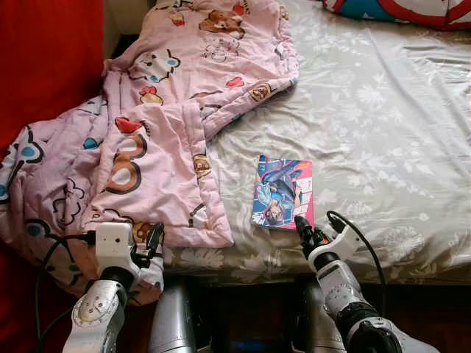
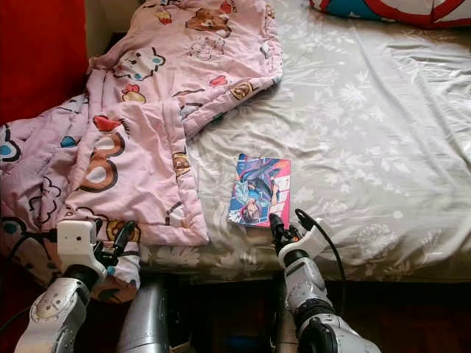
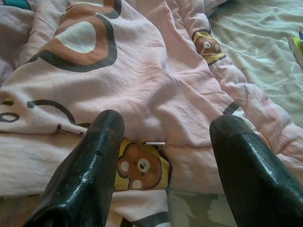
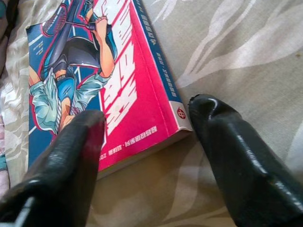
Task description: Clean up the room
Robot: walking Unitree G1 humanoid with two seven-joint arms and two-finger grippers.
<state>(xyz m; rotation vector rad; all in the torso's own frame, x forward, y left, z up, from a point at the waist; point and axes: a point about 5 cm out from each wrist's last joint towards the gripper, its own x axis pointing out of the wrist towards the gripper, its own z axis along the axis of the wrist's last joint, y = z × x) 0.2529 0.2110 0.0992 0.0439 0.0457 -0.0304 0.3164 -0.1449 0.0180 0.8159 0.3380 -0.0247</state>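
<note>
Right gripper [image 4: 147,127] sits at the near corner of the manga book [image 1: 282,193], fingers spread, one over the cover and one on the sheet just off the spine, not clamped. Book lies flat on the grey floral bedsheet [image 1: 383,125], just beside the pink cartoon quilt [image 1: 154,140]. Left gripper [image 3: 165,137] hovers over the quilt's near edge, fingers apart.

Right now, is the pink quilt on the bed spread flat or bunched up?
Bunched up: the pink quilt lies crumpled with folded-over edges, leaving most of the bed sheet bare.
</note>
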